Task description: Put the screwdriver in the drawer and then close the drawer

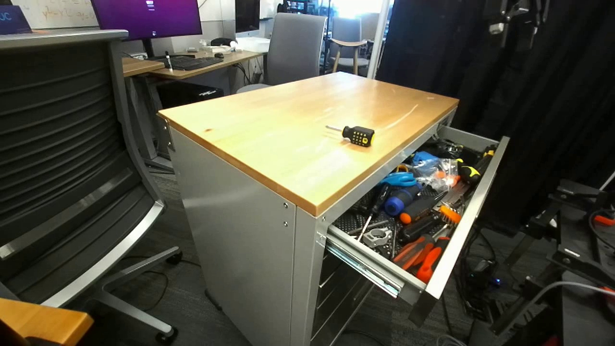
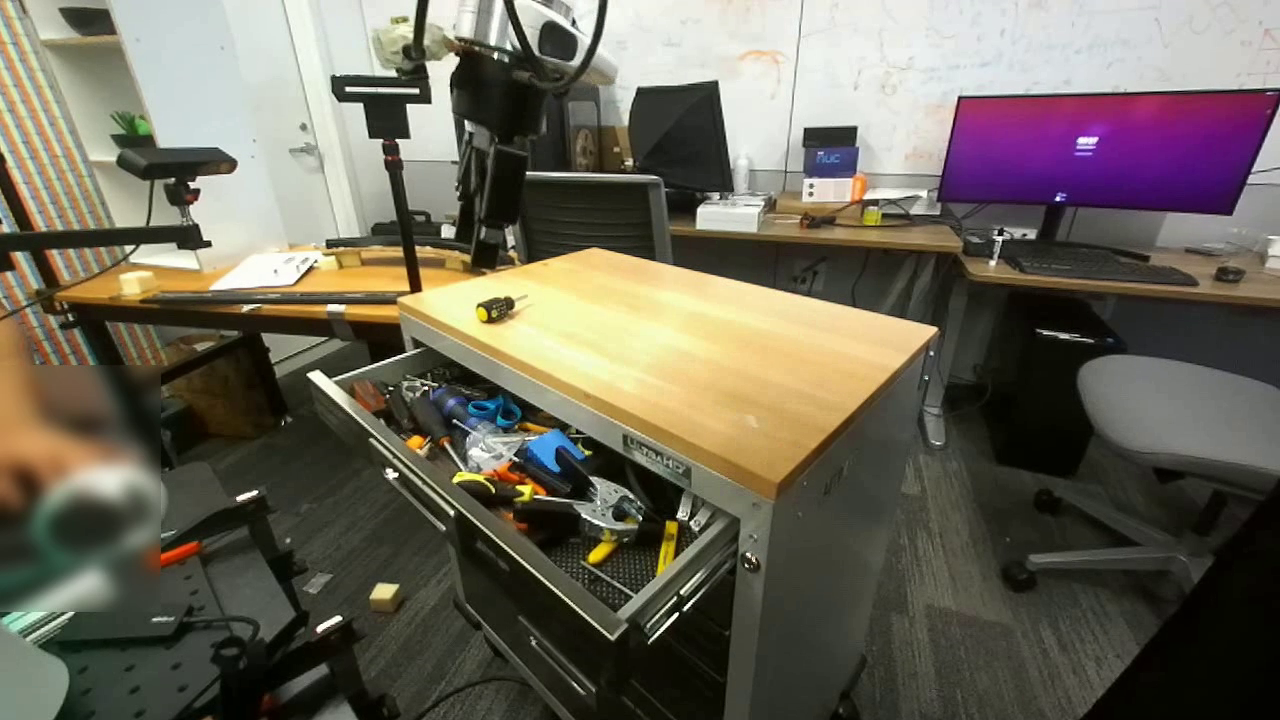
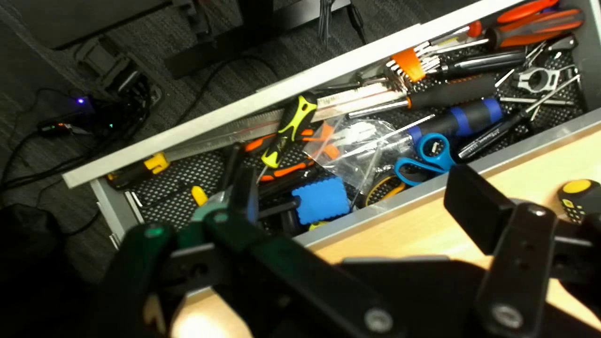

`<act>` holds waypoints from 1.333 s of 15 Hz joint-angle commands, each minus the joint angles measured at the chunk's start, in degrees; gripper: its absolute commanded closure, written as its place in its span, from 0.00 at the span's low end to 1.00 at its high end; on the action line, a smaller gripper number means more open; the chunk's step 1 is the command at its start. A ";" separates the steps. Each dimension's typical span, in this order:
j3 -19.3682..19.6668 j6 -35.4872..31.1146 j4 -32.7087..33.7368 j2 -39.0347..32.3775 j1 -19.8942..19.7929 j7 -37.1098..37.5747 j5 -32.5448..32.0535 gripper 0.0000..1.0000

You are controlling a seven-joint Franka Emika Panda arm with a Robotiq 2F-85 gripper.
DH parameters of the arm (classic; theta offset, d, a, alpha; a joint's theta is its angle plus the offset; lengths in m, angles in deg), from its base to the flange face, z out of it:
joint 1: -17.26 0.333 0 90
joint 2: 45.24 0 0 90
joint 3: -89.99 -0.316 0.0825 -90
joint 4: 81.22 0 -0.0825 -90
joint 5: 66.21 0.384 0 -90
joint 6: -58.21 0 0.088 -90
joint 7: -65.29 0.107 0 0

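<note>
The stubby black and yellow screwdriver [image 1: 359, 136] lies on its side on the wooden cabinet top. It also shows in an exterior view [image 2: 495, 309] and at the right edge of the wrist view [image 3: 582, 199], partly cut off. The grey drawer [image 1: 473, 211] is pulled out below the top; its front shows in an exterior view [image 2: 470, 510] and its rim in the wrist view [image 3: 263, 94]. My gripper [image 2: 488, 240] points down, raised above the cabinet. In the wrist view its fingers [image 3: 350, 197] are wide apart with nothing between them. The screwdriver lies beyond the right finger.
The drawer holds many tools, among them light-blue scissors [image 3: 429, 162], a blue block [image 3: 321, 199] and red-handled pliers [image 1: 430, 259]. A chair [image 1: 72, 158] and desks stand around the cabinet. A tripod [image 2: 395, 190] stands near my arm. Black equipment [image 2: 180, 600] stands before the drawer.
</note>
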 commanded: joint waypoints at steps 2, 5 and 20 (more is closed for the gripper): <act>-7.78 0.93 10.88 -12.40 5.05 15.13 -5.22 0.00; -10.07 2.70 16.65 -20.39 8.99 16.46 -6.78 0.00; -9.54 -14.05 24.12 -35.03 18.39 12.36 -12.90 0.00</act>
